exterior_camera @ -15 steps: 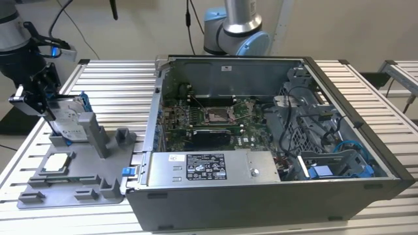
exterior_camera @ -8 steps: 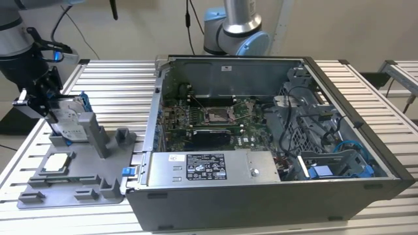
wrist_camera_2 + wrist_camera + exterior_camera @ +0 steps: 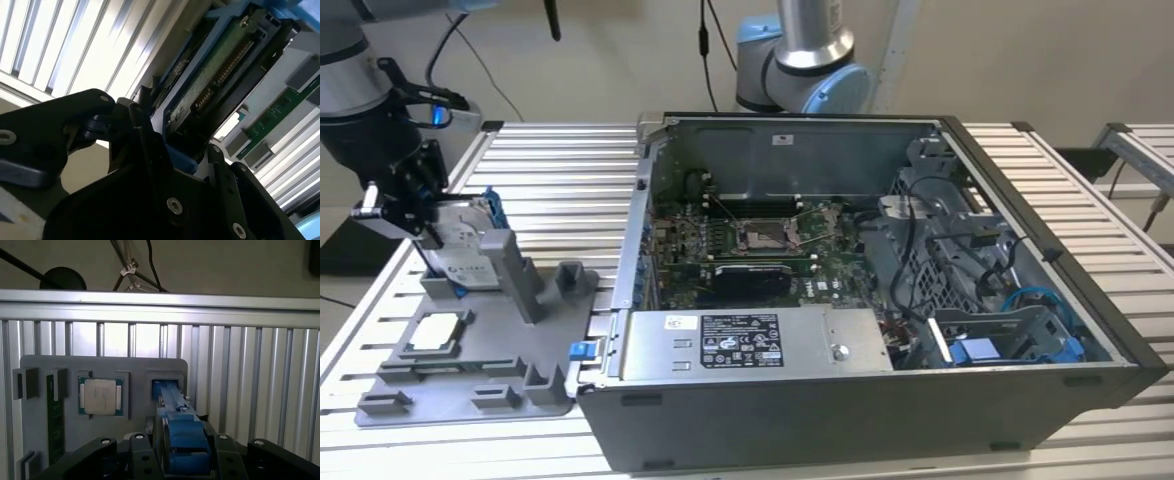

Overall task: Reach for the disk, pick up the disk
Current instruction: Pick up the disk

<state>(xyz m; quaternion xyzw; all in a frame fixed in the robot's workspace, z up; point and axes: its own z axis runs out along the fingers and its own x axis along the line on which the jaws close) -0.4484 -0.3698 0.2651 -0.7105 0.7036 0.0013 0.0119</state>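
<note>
First wrist view, end effector (image 3: 184,450) clamped on blue-framed disk (image 3: 172,397)

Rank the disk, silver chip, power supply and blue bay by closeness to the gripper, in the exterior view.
1. disk, right at the gripper
2. silver chip, on the grey tray
3. power supply, in the case
4. blue bay, exterior view's right

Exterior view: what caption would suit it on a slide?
Robot gripper at the disk standing in a grey tray, beside an open computer case.
</note>
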